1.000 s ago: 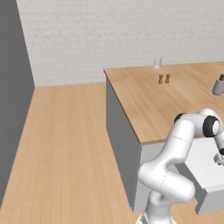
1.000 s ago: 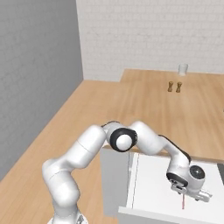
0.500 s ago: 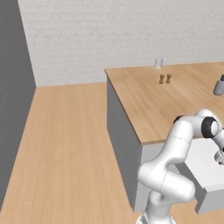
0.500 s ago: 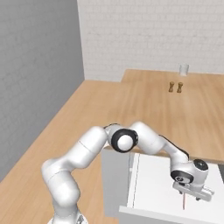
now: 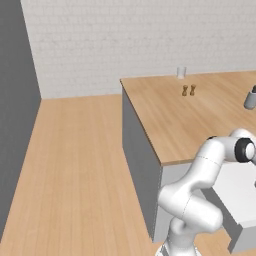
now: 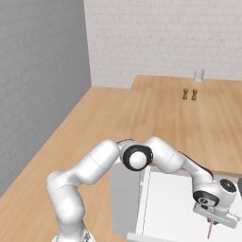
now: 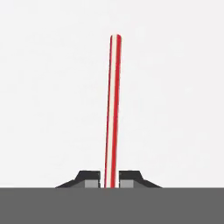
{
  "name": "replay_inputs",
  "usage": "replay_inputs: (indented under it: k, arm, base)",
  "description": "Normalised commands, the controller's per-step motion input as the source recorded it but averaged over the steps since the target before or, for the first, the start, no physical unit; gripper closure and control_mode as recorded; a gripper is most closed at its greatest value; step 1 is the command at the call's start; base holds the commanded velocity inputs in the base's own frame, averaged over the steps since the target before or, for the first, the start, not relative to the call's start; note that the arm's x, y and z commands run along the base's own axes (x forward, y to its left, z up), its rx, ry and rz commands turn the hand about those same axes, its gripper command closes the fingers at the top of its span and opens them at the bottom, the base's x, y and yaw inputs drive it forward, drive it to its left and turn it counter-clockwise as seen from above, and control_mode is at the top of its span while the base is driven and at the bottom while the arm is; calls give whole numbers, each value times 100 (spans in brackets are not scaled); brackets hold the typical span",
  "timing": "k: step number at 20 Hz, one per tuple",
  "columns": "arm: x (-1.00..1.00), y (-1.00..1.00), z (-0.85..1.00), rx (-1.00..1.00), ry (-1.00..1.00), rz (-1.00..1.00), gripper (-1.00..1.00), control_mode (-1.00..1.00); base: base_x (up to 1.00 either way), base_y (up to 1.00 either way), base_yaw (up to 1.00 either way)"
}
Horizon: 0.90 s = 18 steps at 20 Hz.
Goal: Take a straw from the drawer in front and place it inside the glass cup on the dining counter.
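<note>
Gripper [image 7: 111, 183] open around straw [image 7: 113, 105] down in open drawer [image 6: 165, 203] | thin stick could twist or slip (grip sits at one end) | glass cup [image 6: 199, 75] far across counter [image 6: 212, 123]

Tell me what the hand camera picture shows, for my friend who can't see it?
The gripper has its two dark fingertips on either side of the straw, a thin red and white striped stick. The straw runs straight up the picture from between the tips. Behind it is the plain white inside of the drawer.
</note>
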Motion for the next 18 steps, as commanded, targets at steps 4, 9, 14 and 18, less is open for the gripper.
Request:
replay_inputs:
  k: [4, 9, 14, 18]
  arm:
    - [-59, 81, -62, 0, 0, -3, 100, -100]
    - [-28, 67, -15, 0, -1, -2, 100, -100]
    - [0, 64, 49, 0, -4, 0, 100, -100]
    - [-3, 58, 50, 0, 0, 0, 100, -100]
  base:
    - [0, 0, 0]
    - [0, 0, 0]
    - [0, 0, 0]
    - [0, 0, 0]
